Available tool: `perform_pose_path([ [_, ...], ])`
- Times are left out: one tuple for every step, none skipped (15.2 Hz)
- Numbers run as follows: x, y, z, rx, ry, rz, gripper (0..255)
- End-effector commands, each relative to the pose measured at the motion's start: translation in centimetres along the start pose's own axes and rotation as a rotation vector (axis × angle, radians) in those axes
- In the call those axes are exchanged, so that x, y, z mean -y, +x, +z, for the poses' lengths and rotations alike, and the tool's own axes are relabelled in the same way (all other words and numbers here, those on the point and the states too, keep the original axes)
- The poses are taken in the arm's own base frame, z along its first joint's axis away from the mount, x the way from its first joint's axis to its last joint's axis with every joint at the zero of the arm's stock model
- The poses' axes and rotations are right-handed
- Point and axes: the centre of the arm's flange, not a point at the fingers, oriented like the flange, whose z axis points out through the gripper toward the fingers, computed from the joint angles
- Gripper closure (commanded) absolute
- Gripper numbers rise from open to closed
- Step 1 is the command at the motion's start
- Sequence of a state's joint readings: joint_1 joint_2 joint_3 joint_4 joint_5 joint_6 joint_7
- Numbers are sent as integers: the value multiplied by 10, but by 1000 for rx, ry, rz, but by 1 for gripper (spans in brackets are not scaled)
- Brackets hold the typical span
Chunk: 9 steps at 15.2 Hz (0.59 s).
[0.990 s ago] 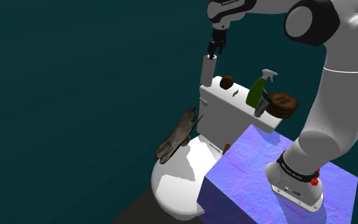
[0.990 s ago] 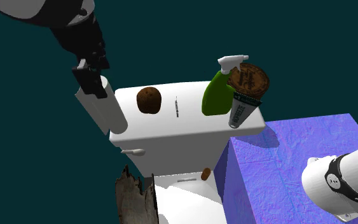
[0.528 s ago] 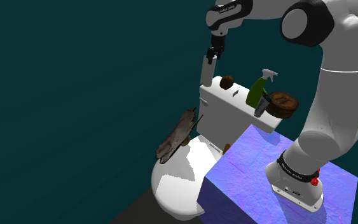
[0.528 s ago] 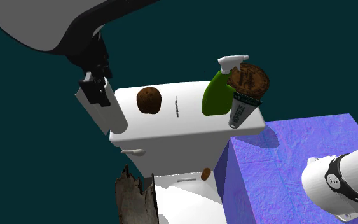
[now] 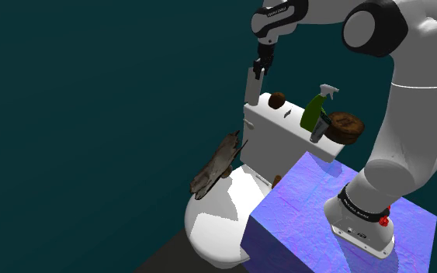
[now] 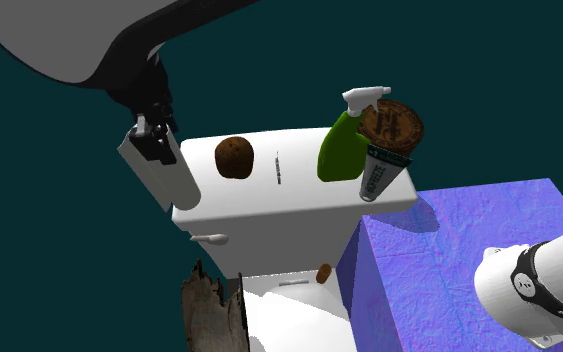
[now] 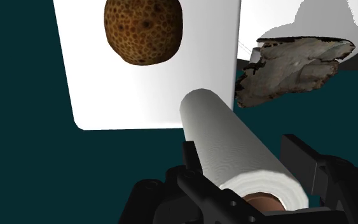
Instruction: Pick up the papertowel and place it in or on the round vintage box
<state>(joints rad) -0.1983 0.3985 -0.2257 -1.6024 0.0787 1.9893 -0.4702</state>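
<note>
Since the papertowel [image 5: 251, 87] is light and soft, you can dent it easily, so squeeze gently. It stands upright on the toilet tank [image 5: 279, 130], at the end away from the round box [image 5: 346, 126]. Your gripper [image 5: 260, 65] is clamped across the roll's top end; a hold lower down would likely swing less.

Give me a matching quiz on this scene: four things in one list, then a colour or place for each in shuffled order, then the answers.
Things:
1. paper towel roll
2. spray bottle
3. round box
4. lumpy ball

Descriptions:
A. green, with a white trigger head
B. brown, lying alone on the white tank lid
C. white, with the gripper at its upper end
D. patterned brown, right beside the spray bottle

Pairs: 1-C, 2-A, 3-D, 4-B
</note>
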Motion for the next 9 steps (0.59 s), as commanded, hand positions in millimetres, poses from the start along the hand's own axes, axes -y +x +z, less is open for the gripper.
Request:
perform_pose_path([
  [0, 0, 0, 0, 0, 0, 255],
  [0, 0, 0, 0, 0, 0, 255],
  [0, 0, 0, 0, 0, 0, 255],
  [0, 0, 0, 0, 0, 0, 255],
  [0, 0, 0, 0, 0, 0, 255],
  [0, 0, 0, 0, 0, 0, 255],
  [0, 0, 0, 0, 0, 0, 255],
  [0, 0, 0, 0, 0, 0, 255],
  [0, 0, -5, 0, 0, 0, 255],
])
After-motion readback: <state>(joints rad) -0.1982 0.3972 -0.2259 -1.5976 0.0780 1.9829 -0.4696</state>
